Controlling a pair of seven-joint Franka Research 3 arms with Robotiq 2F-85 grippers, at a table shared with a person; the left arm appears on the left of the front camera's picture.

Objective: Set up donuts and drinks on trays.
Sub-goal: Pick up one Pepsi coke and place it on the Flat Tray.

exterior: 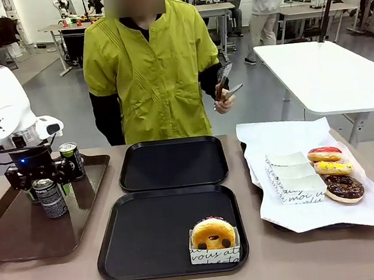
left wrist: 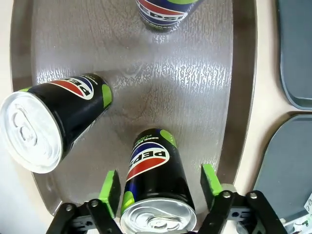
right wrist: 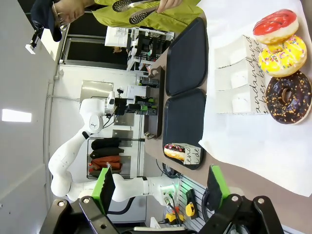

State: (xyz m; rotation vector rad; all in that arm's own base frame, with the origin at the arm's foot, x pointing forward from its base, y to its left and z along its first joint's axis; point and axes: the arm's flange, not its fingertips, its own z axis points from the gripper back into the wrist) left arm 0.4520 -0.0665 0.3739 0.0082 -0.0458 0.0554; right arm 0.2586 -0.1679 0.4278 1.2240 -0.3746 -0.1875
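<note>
Straddling an upright can on the brown tray, front view: left gripper; donut on near black tray. Left wrist: pads closing on can, not yet snug. Right wrist: right gripper spread wide, empty; lab room beyond.

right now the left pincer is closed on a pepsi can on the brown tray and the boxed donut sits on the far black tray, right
Wrong tray: the front view shows the boxed donut on the near black tray. And the left pincer is not closed yet: it is still closing on a Pepsi can on the brown tray.
</note>
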